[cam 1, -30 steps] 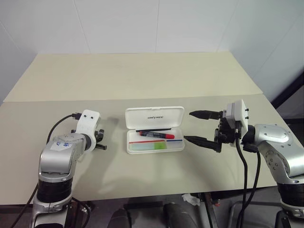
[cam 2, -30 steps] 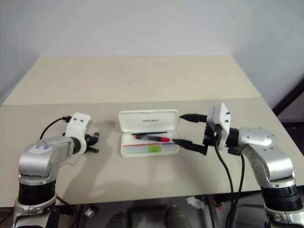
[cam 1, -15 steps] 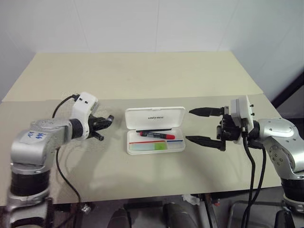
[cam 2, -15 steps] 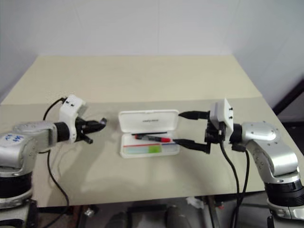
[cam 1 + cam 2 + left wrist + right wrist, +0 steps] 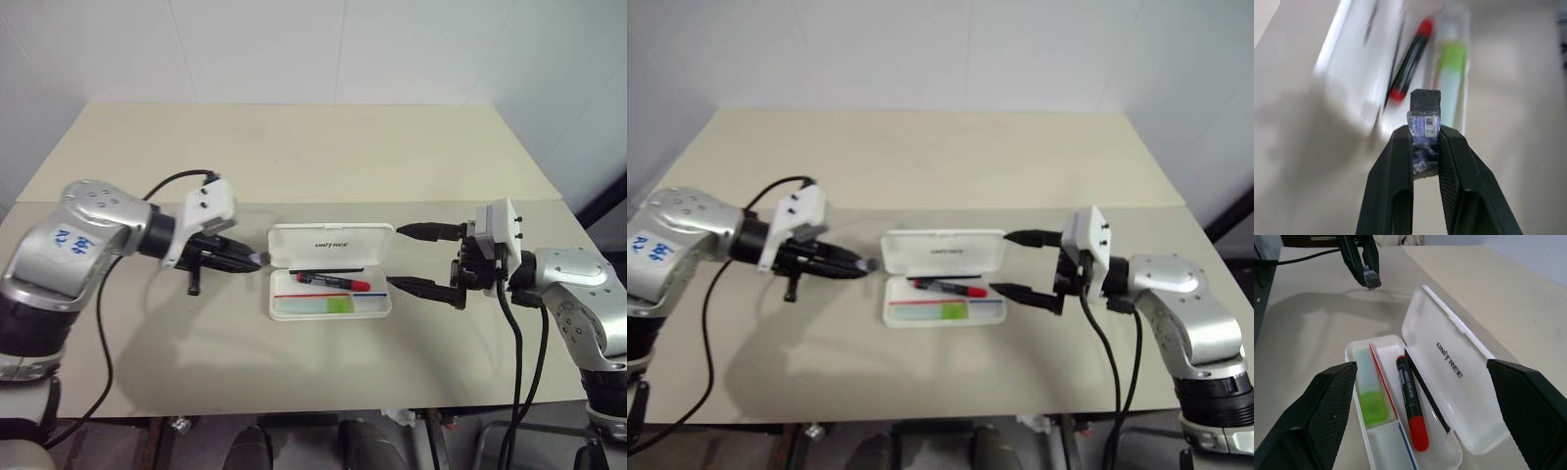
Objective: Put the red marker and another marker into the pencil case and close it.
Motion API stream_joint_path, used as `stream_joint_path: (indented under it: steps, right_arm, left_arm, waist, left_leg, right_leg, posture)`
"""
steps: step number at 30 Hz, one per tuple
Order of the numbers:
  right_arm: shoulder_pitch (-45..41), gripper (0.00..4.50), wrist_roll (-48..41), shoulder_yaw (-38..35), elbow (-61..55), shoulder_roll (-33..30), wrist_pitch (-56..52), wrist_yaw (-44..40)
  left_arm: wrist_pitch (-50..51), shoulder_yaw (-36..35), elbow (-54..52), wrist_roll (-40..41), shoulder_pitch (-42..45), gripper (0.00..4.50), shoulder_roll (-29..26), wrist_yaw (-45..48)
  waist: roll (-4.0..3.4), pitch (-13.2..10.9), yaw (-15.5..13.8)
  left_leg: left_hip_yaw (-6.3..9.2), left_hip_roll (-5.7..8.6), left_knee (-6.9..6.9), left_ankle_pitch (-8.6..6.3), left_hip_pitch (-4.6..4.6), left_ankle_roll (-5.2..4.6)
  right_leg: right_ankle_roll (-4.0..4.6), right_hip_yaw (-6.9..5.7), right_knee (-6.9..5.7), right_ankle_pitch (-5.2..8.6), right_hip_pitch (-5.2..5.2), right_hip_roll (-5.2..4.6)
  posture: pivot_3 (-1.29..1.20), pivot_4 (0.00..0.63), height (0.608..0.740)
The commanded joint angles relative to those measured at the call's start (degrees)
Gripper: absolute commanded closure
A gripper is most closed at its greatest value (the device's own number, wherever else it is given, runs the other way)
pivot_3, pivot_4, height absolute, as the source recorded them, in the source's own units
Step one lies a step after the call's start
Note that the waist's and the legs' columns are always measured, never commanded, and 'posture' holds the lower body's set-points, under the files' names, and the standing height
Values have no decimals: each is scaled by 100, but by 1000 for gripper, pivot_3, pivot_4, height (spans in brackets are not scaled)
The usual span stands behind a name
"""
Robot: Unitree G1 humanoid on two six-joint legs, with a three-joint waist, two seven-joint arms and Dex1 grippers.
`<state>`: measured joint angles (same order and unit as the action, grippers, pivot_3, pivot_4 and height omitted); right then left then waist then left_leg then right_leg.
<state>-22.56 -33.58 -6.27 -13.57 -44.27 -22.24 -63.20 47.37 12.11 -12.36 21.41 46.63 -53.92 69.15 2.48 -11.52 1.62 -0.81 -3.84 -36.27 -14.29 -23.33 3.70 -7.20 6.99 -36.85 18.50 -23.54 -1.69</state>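
Observation:
The white pencil case lies open in the middle of the table, its lid tipped back. Inside lie the red marker, black with a red end, and the other marker, pale with a green end; both also show in the right wrist view, the red marker beside the green-ended one. My left gripper hovers just left of the case, pointing at it, shut on a small dark block with a blue-and-white label. My right gripper stands open at the case's right end, fingers level and empty.
The beige table stretches back to a white wall, with a seam running across it behind the case. A black cable loops off my left wrist. The table's front edge lies close below the arms.
My left arm has risen off the table and swung right to the case's left end, the gripper rolling to point at it. The right gripper has kept still.

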Motion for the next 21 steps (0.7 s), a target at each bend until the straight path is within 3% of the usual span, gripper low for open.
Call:
stream_joint_path:
  steps: [1, 11, 21]
  right_arm:
    - [83, 0, -12, -382, -215, -168, 75, 104]
    - [595, 0, 97, -932, -194, -412, 130, 260]
    - [803, 0, 60, -1011, -397, -360, 99, 481]
  left_arm:
    - [-87, 307, 4, -68, 282, 4145, 345, 46]
    - [-454, 1074, 619, -602, 818, 4145, 1449, -116]
    - [-601, 1922, 1568, -1432, 1419, 4145, 2587, -381]
  waist:
    - [0, 0, -1]
    - [-1, 0, 1]
    - [-2, 0, 14]
  left_leg:
    - [0, 0, -1, 0, 0, 0]
    - [3, 0, -32, 2, 5, -3]
    - [-7, 4, -75, -5, 3, -15]
  right_leg:
    - [-1, 0, -2, 0, 0, 1]
    - [-11, 6, -21, -5, 9, 6]
    - [-34, 30, -24, -18, 19, 7]
  posture:
    - [0, 150, 740]
    - [0, 150, 740]
    - [0, 150, 740]
